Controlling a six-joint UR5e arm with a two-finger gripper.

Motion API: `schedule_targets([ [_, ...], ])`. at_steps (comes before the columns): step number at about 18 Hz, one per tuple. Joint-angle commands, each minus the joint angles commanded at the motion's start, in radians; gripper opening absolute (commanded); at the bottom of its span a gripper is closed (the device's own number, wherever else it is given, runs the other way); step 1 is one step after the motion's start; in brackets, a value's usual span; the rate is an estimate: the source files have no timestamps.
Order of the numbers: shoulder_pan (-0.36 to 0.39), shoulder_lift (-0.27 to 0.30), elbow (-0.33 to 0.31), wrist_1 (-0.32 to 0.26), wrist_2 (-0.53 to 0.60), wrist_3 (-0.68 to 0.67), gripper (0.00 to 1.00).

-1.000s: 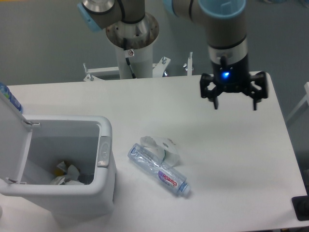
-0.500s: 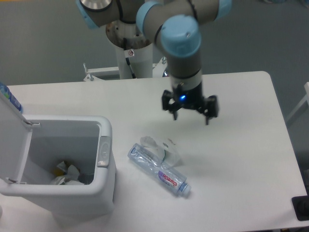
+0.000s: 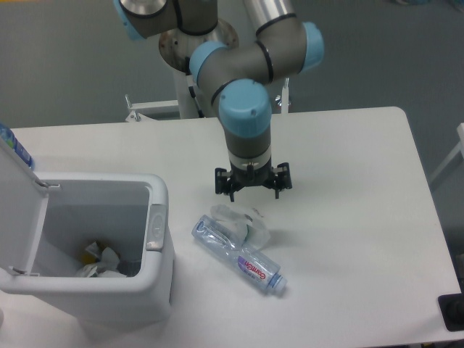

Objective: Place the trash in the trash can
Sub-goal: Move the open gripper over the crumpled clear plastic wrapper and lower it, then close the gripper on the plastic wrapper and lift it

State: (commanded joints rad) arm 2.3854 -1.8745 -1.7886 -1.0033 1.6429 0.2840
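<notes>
A crumpled white wrapper-like lump (image 3: pixel 245 222) lies on the white table, touching a crushed clear plastic bottle (image 3: pixel 238 254) with a purple-red label that lies slanted toward the front right. My gripper (image 3: pixel 253 193) hangs open just above and behind the white lump, fingers pointing down, nothing between them. The trash can (image 3: pixel 161 225), a large white bin with its flip lid raised at the left, stands at the front left with some crumpled scraps in its bottom.
The arm's base column (image 3: pixel 199 80) rises behind the table's far edge. A blue-and-white object (image 3: pixel 16 148) peeks in at the left edge behind the raised lid. A dark object (image 3: pixel 452 313) sits at the right front corner.
The gripper has swept from the table's far right toward the left and down, now hovering over the white lump. The trash and the bin have not moved.
</notes>
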Motion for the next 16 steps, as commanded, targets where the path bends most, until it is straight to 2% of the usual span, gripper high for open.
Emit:
schedule_targets([
  [6, -0.014, -0.072, 0.034, 0.031, 0.005, 0.003, 1.0],
  [9, -0.014, -0.077, 0.034, 0.048, 0.008, 0.0, 1.0],
  [10, -0.014, -0.08, 0.034, 0.057, 0.011, 0.0, 0.93],
  [14, -0.014, -0.091, 0.046, 0.055, 0.05, 0.006, 0.39],
  [16, -0.014, -0.098, 0.052, 0.055, 0.07, 0.006, 0.21],
])
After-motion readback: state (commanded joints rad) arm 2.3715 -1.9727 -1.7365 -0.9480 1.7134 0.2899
